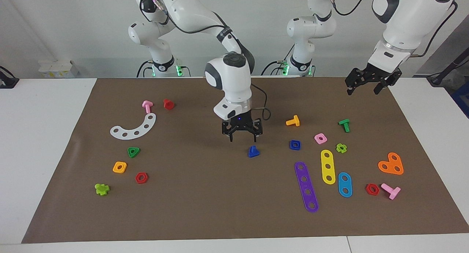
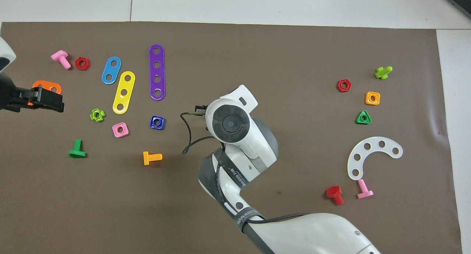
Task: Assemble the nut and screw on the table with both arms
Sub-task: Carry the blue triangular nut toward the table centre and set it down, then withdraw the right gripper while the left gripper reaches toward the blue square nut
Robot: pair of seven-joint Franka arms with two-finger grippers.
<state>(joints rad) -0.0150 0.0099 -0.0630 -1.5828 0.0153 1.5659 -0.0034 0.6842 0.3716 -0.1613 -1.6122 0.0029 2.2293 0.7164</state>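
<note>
We see the screw, dark blue with a triangular head, resting near the middle of the surface, apart from any pincer. The nut, dark blue, square, with a round hole, lies beside it toward the left arm's end. The right pincer hangs released above the mat. The left pincer waits released over the mat's corner.

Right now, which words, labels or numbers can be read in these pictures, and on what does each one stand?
White lettering on the black strap around the right arm: too blurred to read for certain.
No other text, label or number can be seen on the toy parts, the mat or the table.
</note>
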